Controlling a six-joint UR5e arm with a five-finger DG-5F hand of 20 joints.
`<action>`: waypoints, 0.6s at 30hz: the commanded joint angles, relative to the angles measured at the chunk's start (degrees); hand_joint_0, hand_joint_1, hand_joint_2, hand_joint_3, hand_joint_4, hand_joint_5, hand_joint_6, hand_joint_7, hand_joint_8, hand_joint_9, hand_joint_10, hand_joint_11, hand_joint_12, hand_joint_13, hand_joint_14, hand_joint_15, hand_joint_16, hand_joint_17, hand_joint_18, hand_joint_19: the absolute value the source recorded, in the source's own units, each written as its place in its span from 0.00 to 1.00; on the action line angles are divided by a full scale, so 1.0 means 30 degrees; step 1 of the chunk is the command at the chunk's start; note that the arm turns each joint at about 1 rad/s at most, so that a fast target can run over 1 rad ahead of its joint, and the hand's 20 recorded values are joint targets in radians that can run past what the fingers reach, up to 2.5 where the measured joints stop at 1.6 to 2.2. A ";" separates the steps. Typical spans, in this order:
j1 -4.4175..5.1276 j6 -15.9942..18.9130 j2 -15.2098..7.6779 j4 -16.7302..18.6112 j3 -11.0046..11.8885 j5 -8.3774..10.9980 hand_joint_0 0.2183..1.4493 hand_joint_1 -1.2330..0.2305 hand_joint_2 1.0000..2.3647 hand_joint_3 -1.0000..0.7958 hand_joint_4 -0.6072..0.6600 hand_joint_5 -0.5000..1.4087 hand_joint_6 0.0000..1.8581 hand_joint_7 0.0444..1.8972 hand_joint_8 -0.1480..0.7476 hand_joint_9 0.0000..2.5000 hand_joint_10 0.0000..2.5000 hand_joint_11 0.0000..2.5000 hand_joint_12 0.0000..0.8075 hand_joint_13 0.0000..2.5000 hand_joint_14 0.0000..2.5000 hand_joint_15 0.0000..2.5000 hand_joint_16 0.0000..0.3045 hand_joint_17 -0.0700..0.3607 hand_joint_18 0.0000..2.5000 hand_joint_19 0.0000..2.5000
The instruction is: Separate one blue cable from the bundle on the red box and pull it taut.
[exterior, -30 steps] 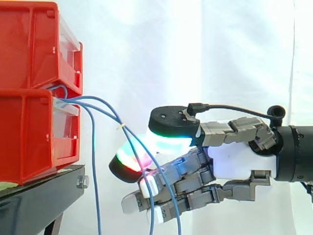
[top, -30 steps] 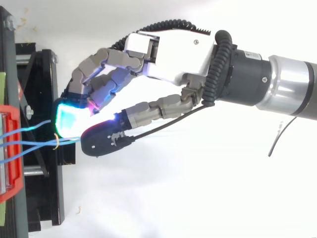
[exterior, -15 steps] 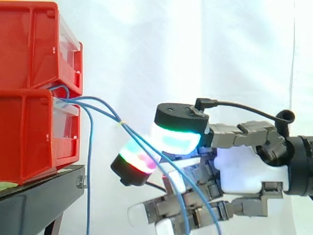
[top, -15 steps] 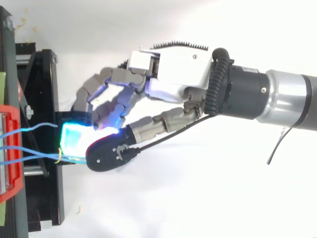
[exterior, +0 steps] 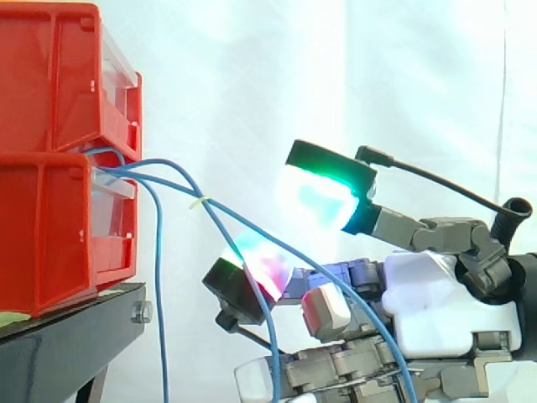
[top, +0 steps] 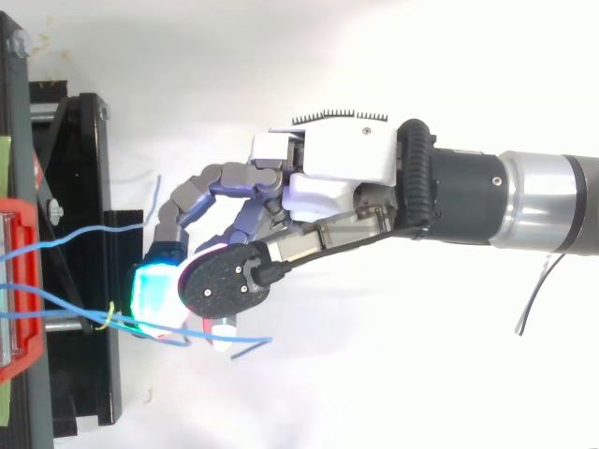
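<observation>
the white curtain (exterior: 218, 84) hangs behind everything. my arm (top: 533, 201) comes in from the right. at the left, the upper red bin (exterior: 50, 75) sits on the lower red bin (exterior: 42, 235), and both rest on the black stand (exterior: 67, 336). my hand (exterior: 432, 306) is in open air to the right of the stand, apart from the bins and lower than the seam between them. the blue cables (exterior: 159, 180) come out at the front of the lower red bin, just under the lip of the upper one. one hanging cable (exterior: 159, 294) drops almost straight down just beside the stand's edge, apart from my hand. the other two slope down to the right in curved lines, not straight ones, and run into my hand. they cross it, but i cannot tell whether my hand has closed on them or they only lie across it. a small yellow tie (exterior: 198, 201) binds those two together between the bins and my hand. from above, a cable runs across one of my fingertips.
</observation>
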 commanded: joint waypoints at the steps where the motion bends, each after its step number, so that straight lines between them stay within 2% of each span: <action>1: 0.0006 0.0026 0.0000 -0.0001 -0.0018 -0.0008 0.21 0.46 0.00 0.28 0.58 0.21 0.48 0.39 0.52 0.47 0.01 0.24 0.41 0.31 0.00 0.13 0.15 0.41 0.25 0.21; 4: -0.0024 0.0026 0.0000 -0.0001 -0.0018 -0.0008 0.19 0.45 0.00 0.28 0.58 0.21 0.48 0.39 0.52 0.48 0.01 0.23 0.42 0.31 0.00 0.13 0.16 0.42 0.26 0.20; 10: -0.0024 0.0026 0.0000 -0.0001 0.0011 -0.0008 0.17 0.37 0.00 0.28 0.58 0.22 0.48 0.40 0.52 0.49 0.01 0.24 0.43 0.33 0.00 0.13 0.16 0.42 0.28 0.19; 14: 0.0006 0.0026 0.0000 -0.0001 -0.0018 -0.0008 0.25 0.30 0.00 0.28 0.56 0.21 0.48 0.43 0.48 0.48 0.01 0.25 0.38 0.33 0.01 0.14 0.14 0.38 0.27 0.20; 18: 0.0006 0.0026 0.0000 -0.0030 -0.0018 -0.0008 0.31 0.27 0.00 0.28 0.54 0.21 0.49 0.43 0.46 0.47 0.01 0.25 0.36 0.32 0.01 0.14 0.13 0.37 0.26 0.20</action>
